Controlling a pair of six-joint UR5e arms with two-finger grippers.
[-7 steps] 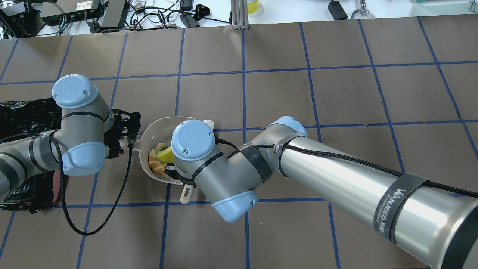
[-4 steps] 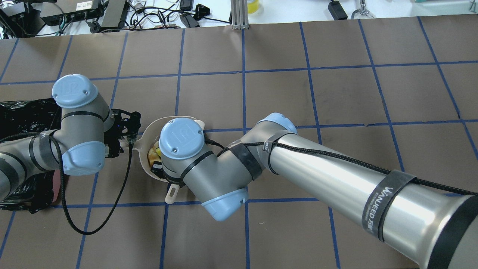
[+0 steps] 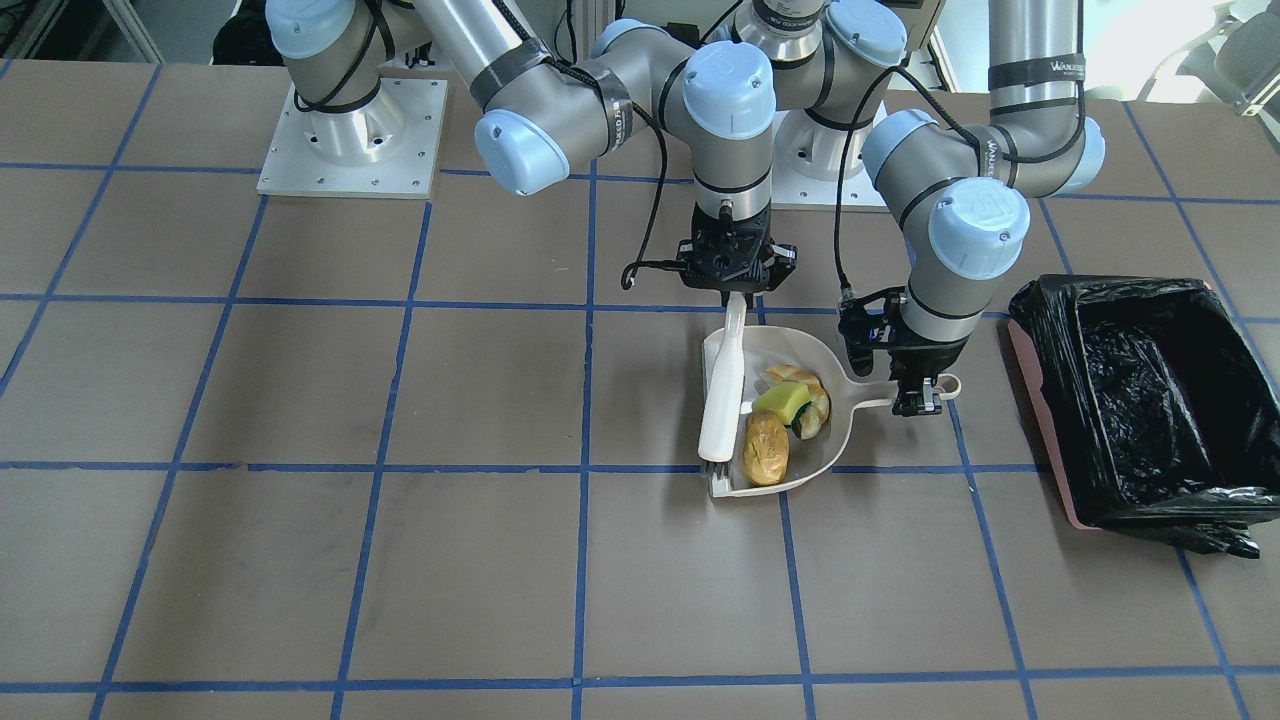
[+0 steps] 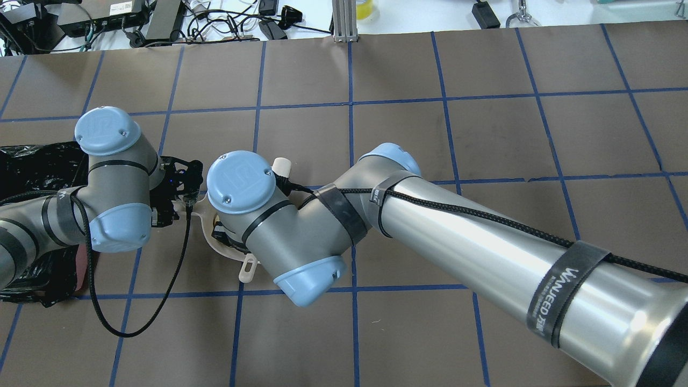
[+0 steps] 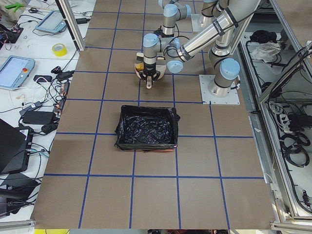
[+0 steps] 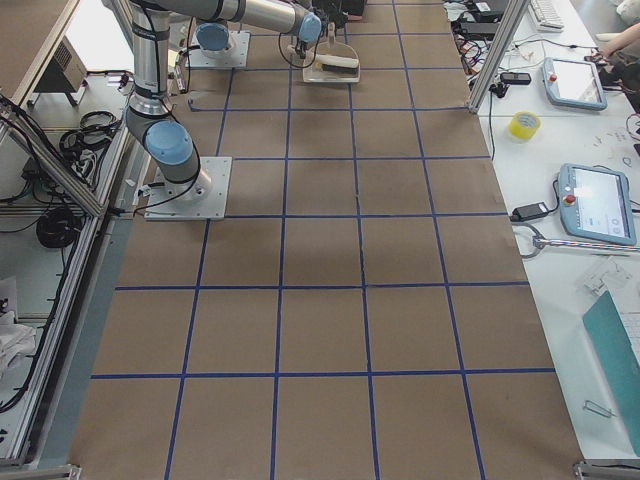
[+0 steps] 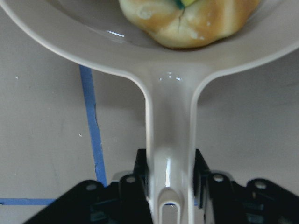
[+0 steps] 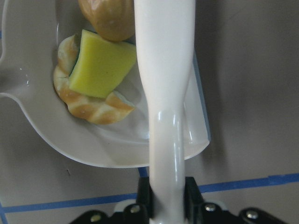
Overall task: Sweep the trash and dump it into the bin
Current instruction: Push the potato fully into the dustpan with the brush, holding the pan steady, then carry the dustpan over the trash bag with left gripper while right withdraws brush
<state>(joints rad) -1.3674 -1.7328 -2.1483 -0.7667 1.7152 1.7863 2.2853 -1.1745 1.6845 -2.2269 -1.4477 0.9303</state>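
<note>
All three bits of trash sit in the dustpan [image 3: 800, 345] on the counter [image 3: 300, 400]. The yellow sponge [image 3: 783, 402] rests on the pale crescent piece [image 3: 815, 400], and the glossy brown lump [image 3: 766, 448] lies loose beside them, close to the brush [image 3: 722, 400]. The left jaws pinch the pan's handle near its end, one on each side. The right jaws clamp the brush's stem, with the brush lying along the pan's open lip. The bin [image 3: 1150, 400] stands apart on the robot's left, its bag open. The load is probably light. The sponge is soft and unlikely to slide, while the lump looks smooth and rounded and is likeliest to roll out if the lip dips. The pan looks like thin, stiff plastic, slick inside. The handle is the sensible hold, though a grip that far out could let the pan twist, so it should be carried lip-high and tipped only over the bag.
</note>
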